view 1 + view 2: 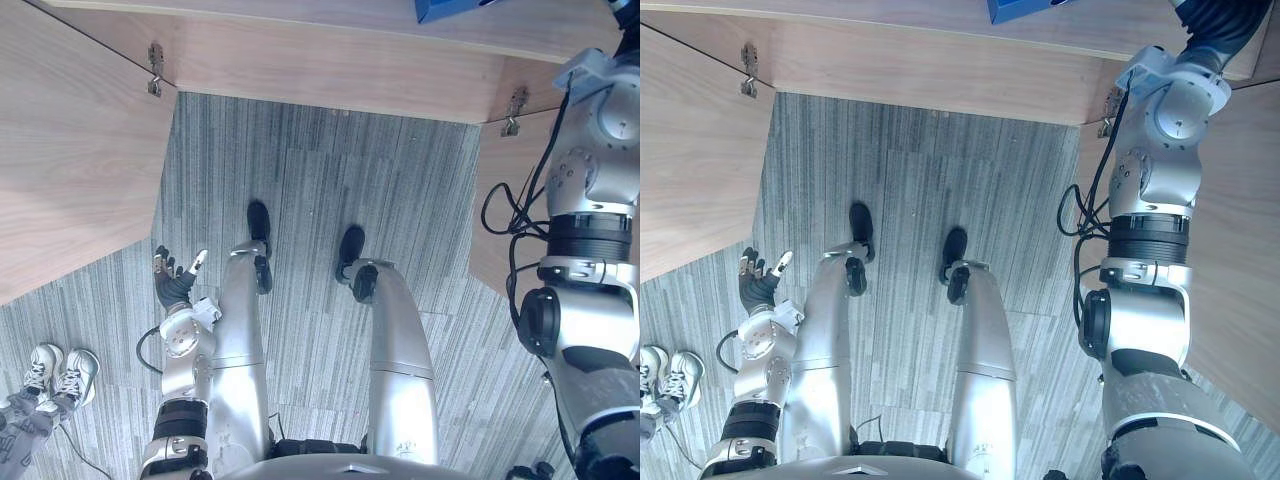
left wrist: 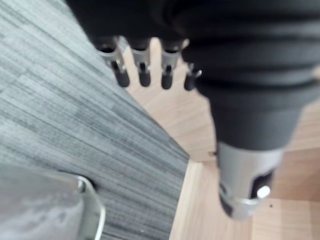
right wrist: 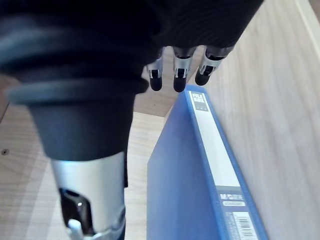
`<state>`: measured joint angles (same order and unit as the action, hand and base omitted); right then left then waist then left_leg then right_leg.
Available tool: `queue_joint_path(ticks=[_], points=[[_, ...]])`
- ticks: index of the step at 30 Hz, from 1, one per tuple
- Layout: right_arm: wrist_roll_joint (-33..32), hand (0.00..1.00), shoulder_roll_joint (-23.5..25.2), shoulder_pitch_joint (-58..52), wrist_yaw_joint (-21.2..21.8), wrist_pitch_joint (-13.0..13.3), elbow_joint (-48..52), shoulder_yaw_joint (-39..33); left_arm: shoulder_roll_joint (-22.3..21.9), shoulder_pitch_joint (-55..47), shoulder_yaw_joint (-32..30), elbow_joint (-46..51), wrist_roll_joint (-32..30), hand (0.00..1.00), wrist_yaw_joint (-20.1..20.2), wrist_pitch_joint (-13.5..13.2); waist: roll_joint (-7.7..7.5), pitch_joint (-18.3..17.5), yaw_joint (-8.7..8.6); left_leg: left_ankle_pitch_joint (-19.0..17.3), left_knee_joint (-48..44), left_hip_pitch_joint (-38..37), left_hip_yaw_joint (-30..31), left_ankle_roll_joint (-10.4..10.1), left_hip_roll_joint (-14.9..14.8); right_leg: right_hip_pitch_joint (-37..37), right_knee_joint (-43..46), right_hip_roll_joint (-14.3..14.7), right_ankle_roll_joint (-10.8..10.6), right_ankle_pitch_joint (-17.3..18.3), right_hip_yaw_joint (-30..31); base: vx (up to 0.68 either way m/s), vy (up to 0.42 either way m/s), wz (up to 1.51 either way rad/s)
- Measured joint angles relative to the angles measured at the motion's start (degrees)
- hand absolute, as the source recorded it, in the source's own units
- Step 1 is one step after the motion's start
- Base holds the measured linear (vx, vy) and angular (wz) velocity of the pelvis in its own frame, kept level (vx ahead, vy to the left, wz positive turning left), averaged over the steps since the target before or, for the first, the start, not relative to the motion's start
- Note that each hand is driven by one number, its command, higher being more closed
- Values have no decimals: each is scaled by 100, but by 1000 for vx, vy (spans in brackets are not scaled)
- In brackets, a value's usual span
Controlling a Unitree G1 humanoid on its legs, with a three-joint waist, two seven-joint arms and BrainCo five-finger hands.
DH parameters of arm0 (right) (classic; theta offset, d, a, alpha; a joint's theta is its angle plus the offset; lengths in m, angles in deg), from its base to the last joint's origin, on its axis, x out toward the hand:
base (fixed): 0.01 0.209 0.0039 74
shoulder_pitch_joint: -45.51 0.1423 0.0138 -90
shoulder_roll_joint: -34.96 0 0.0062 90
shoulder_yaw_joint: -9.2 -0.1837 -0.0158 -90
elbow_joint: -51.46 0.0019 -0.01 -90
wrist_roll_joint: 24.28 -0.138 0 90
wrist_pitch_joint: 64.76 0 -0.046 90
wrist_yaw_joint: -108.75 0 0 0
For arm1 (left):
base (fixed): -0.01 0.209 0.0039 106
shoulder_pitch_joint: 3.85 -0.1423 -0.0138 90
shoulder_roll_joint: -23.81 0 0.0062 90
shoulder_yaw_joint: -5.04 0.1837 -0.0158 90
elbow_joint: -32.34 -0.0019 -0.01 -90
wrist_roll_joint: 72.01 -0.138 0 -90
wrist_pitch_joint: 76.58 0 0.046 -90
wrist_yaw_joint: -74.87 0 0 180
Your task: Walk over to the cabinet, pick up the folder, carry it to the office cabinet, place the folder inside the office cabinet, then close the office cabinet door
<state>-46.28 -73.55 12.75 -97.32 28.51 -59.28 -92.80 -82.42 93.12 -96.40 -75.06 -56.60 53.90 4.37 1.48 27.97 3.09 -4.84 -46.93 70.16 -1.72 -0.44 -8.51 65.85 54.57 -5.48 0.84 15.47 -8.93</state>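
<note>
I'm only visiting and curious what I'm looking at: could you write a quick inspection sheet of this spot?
Surface: wooden cabinet, doors swung open.
Job's things: blue folder standing on edge inside, beside a wooden wall.
Clutter: nothing seen.
Hands: right hand open, close to the folder's end, contact unclear; left hand open, hanging at the robot's side.
Cables: black ones along both of the robot's arms; a thin one on the carpet near the shoes.
Surroundings: grey carpet; a person's shoes on the robot's left.
</note>
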Motion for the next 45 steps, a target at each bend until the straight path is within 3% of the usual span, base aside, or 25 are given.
queue_joint_path(ticks=[3, 5, 11, 12, 16, 19, 23, 32, 36, 45], points=[[132, 0, 9, -218, 68, -25, 137, -1, 0, 0, -35, -1, 0, 0, 1, 9, -1, 0, 12, 0, -4, 0, -1, 0, -1, 0, 0, 1, -1, 0, 2, 0, 0, 0], [404, 0, 50, -700, 98, -53, 793, -1, -2, 0, -118, 0, 0, 0, 1, 25, -2, 1, 24, -2, -4, 0, 1, 1, -4, -3, -6, 6, -2, 0, 1, 0, 0, 0], [2007, 0, 522, -2057, 12, -74, 2475, -173, -1, 0, -218, 94, -309, 0, 0, 42, -7, -1, 5, -4, -5, -11, -3, -1, -4, -9, 3, 8, -13, 8, 8, 0, 0, 0], [2384, 100, 607, -2229, -44, -94, 2622, -166, 0, 1, -216, 119, -349, 0, 1, 42, -7, -1, 6, -4, -3, -18, -8, -1, -4, -9, 7, 8, -35, 22, 14, 0, 0, 0], [3410, 100, 758, -2567, -67, -123, 2912, 17, 4, 0, -218, 117, -667, 0, -4, 50, -10, -3, 4, -22, -1, -32, -17, -32, 2, -5, 31, 1, -47, 42, 26, 0, 0, 0], [4051, 100, 926, -2735, -50, -129, 2906, 461, 66, -1, -217, 120, -835, 0, -4, 54, -203, -109, 8, -21, 3, -35, -34, -37, 6, 30, 88, -8, -21, 77, 39, 0, 0, 1], [4467, 100, 932, -2729, -16, -127, 2895, 719, 101, -1, -213, 116, -885, 0, -3, 57, -285, -154, 20, -20, -6, -36, 4, -38, 28, 5, 119, -30, -14, 117, 6, 3, -3, 7], [4671, 100, 888, -1899, 63, -126, 2338, 1503, 205, -1, -203, 115, -878, 0, 0, 45, -295, -146, 88, -60, -78, -7, 11, -81, 112, 35, 268, -123, -28, 220, -7, -3, 3, 6], [4664, 100, 567, -1407, 102, -119, 2141, 1664, 224, -3, -209, 202, -847, 0, -4, 15, -322, -131, 177, -59, -112, 152, 27, -83, 142, 178, 339, -172, -26, 261, -45, 3, 4, 6], [4388, 100, 159, -600, 102, -121, 1467, 1856, 265, 10, -220, 372, -527, 0, -34, -114, -331, 20, 206, -131, -447, 493, 126, -50, 169, 451, 677, -238, -32, 418, -79, 5, 2, 3]])
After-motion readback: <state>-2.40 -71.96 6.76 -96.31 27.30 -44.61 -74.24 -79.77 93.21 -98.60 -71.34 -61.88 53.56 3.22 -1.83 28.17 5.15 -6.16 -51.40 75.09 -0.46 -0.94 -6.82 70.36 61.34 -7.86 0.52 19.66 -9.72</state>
